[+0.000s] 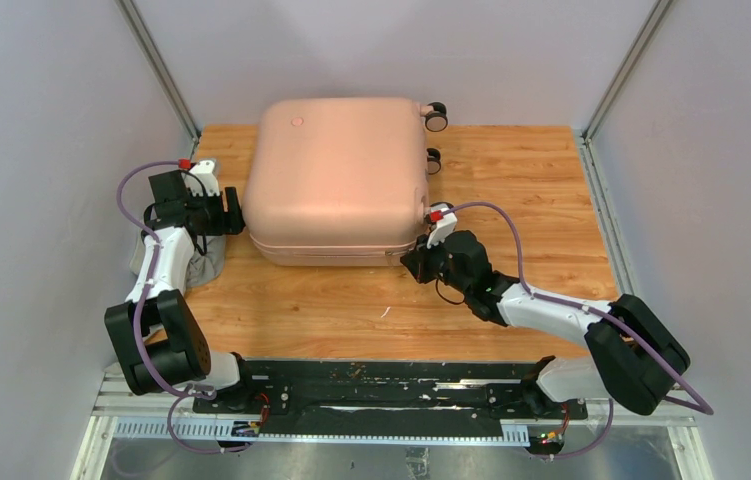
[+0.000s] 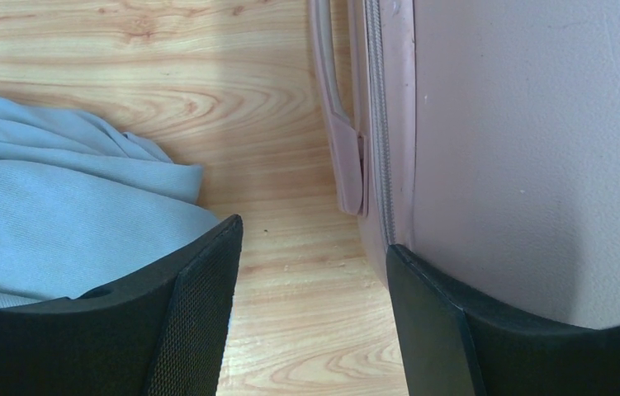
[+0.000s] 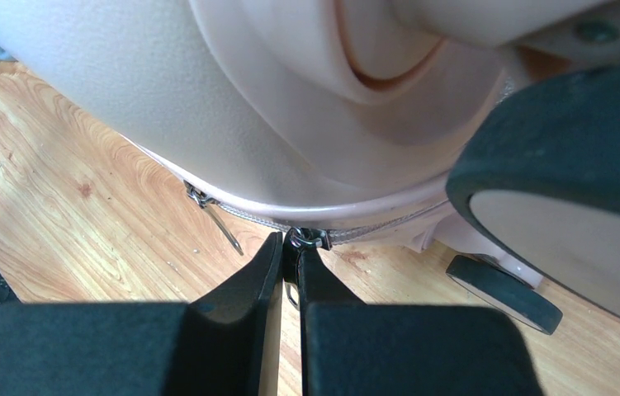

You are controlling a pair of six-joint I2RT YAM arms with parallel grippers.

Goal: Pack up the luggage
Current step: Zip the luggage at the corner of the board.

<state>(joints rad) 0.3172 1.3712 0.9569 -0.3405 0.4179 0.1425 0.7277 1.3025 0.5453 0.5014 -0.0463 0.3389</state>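
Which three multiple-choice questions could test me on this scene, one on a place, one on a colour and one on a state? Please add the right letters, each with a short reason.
1. Where does the grey cloth lie?
A) on the table, left of the suitcase
B) on top of the suitcase
C) beside the wheels

2. What colour is the suitcase?
A) blue
B) black
C) pale pink

3. What is the right end effector doing?
A) hanging wide open
B) pinching a zipper pull
C) holding the cloth

Answers:
1 A, the overhead view shows it at the suitcase's left side.
2 C, the shell is pink in every view.
3 B, the right wrist view shows it shut on the pull.
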